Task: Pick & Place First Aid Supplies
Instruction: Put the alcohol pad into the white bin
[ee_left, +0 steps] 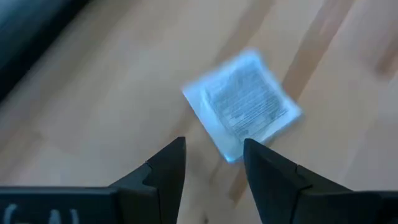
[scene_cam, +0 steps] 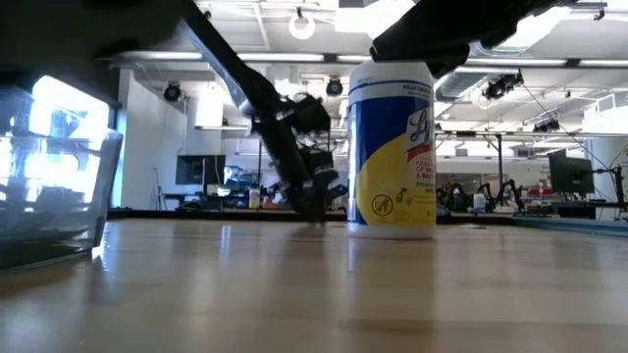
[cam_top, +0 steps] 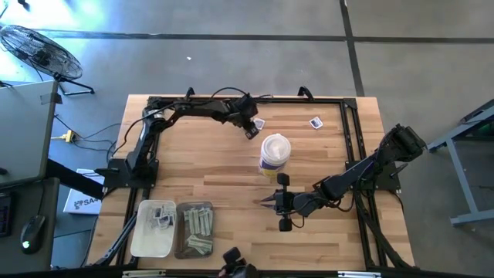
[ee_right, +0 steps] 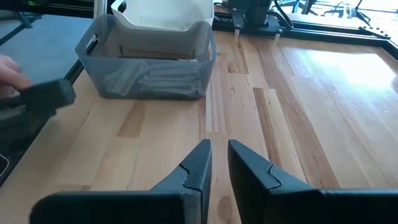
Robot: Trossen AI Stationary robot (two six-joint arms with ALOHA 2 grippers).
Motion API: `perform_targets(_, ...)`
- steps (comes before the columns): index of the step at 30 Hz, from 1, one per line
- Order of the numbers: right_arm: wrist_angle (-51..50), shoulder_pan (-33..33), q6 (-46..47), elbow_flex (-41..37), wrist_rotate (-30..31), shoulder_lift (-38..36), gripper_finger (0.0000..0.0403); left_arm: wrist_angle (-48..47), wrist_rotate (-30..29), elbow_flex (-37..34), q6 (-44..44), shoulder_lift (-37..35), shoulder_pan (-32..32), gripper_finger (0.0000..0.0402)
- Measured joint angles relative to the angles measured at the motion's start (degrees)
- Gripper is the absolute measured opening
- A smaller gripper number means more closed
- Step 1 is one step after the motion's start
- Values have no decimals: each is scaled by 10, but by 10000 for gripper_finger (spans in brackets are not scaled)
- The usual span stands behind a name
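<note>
A square white packet with blue print (ee_left: 242, 102) lies flat on the wood near the table's far edge (cam_top: 259, 123). My left gripper (ee_left: 214, 149) hovers open just short of it, its tips beside the packet's near corner (cam_top: 251, 131). A second square packet (cam_top: 315, 122) lies farther right. More square packets sit in a white bin (cam_top: 153, 230), and pale strips in a clear grey bin (cam_top: 194, 229) (ee_right: 152, 78). My right gripper (ee_right: 219, 146) waits raised over the table's middle (cam_top: 266, 202), shut with only a slit between its fingers, holding nothing.
A white-lidded canister with a blue and yellow label (cam_top: 275, 152) (scene_cam: 392, 147) stands between the two grippers. Both bins sit at the near left corner. A black frame (cam_top: 351, 123) runs around the table's edges. A person's hand (ee_right: 9, 71) shows beside the grey bin.
</note>
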Motion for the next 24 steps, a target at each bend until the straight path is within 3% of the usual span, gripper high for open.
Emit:
perform_targets(12, 0, 0, 0, 0, 3, 0, 47, 5, 17, 0, 26, 8, 3, 159)
perform_targets(24, 0, 0, -7, 0, 3, 0, 47, -90, -21, 3, -5, 4, 1, 159)
